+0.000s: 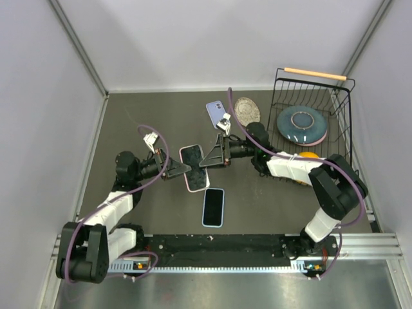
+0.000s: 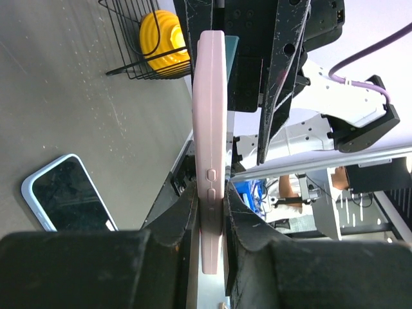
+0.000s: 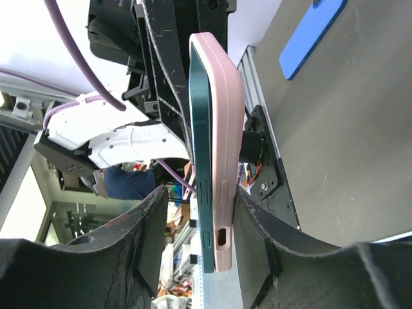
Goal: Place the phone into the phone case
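A dark teal phone lies against a pink phone case, both held flat above the table. In the top view the pair hangs between both grippers. My left gripper is shut on the pink case at its left end. My right gripper straddles the right end. One finger touches the case and the other stands off the phone with a visible gap. On that end the phone's edge sits outside the case rim. The grippers face each other in the top view, left and right.
A phone in a light blue case lies face up near the front, also in the left wrist view. A lilac phone and a round silver dish lie at the back. A wire basket with a blue plate stands right.
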Available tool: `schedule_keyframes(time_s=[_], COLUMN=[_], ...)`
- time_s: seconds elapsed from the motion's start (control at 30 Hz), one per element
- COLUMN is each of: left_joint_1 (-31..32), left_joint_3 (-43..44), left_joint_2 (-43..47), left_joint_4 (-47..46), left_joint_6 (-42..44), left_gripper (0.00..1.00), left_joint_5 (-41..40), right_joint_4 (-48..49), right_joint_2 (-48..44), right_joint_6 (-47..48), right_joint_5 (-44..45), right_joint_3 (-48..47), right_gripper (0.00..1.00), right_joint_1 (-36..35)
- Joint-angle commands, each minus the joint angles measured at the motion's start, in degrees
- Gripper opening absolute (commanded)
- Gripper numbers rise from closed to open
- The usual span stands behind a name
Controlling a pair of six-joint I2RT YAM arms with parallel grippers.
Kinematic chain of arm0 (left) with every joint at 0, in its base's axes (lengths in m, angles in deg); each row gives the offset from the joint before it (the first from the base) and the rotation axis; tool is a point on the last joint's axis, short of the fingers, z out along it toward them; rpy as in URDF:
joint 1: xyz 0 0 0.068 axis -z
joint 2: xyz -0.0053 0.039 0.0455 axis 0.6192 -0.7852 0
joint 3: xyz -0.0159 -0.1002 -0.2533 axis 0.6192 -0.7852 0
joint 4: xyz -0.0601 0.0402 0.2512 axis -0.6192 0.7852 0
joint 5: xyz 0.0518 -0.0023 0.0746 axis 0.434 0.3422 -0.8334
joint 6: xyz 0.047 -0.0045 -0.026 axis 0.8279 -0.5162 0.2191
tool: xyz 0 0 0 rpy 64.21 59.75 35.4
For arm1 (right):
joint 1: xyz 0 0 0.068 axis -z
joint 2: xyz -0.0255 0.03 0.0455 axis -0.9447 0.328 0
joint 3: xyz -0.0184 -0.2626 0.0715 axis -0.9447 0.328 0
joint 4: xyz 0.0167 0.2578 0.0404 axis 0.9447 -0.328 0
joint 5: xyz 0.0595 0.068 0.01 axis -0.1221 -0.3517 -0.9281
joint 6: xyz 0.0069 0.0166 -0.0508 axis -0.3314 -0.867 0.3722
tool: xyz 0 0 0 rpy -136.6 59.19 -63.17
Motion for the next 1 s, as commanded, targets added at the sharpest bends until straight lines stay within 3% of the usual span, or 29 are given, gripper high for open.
schedule_keyframes(time_s=[0.0,0.1,0.2,0.23,0.33,0.4,0.5,0.6,0.63,0.67,0.7,0.73,0.83,0.97], left_joint_1=[0.1,0.1,0.1,0.1,0.1,0.1,0.3,0.7,0.8,0.8,0.8,0.8,0.8,0.8], left_joint_3=[0.8,0.9,0.9,0.9,0.9,0.6,0.4,0.7,0.8,0.7,0.9,1.1,1.7,1.5], left_joint_2=[-2.4,-3.5,-4.2,-4.3,-4.6,-4.4,-4.3,-4.4,-4.5,-4.5,-4.4,-4.1,-2.2,-0.6], left_joint_4=[-5.2,-6.0,-6.7,-6.6,-6.2,-6.2,-6.2,-5.8,-5.7,-5.6,-5.0,-3.8,1.5,1.3], left_joint_6=[0.3,-0.4,-0.6,-0.6,-0.5,-0.7,-0.8,-0.7,-0.7,-0.5,-0.3,0.3,3.6,3.0], left_gripper=[0.11,0.11,0.12,0.14,0.26,0.41,0.5,0.46,0.35,0.28,0.21,0.12,0.01,0.0], left_joint_5=[2.3,3.0,3.4,3.6,4.1,4.0,3.9,3.5,3.4,3.2,3.0,2.5,-0.8,-2.8], right_joint_4=[10.7,13.2,15.4,15.7,16.0,16.5,16.3,13.2,11.8,10.6,9.0,7.2,2.7,4.6], right_joint_2=[-5.2,-5.6,-5.9,-5.9,-6.1,-6.0,-6.1,-5.9,-6.0,-6.1,-6.6,-6.8,-8.3,-9.7], right_joint_6=[-2.0,-3.4,-4.5,-4.6,-4.1,-4.8,-4.7,-3.4,-2.9,-2.0,-1.3,-0.5,1.7,1.6], right_joint_5=[-3.0,-3.5,-3.5,-3.2,-2.7,-2.6,-2.0,-1.6,-1.6,-1.5,-1.4,-1.3,-1.5,-1.2], right_joint_3=[-0.4,-0.1,0.1,0.3,0.3,0.4,0.5,0.1,0.1,0.1,-0.1,-0.3,0.8,6.3], right_gripper=[0.43,0.43,0.28,0.18,0.0,0.0,0.0,0.0,0.0,0.02,0.16,0.23,0.46,0.57], right_joint_1=[-0.7,-0.7,-0.7,-0.8,-0.7,-0.7,-0.8,-0.8,-0.8,-0.9,-0.8,-0.9,-1.1,-1.3])
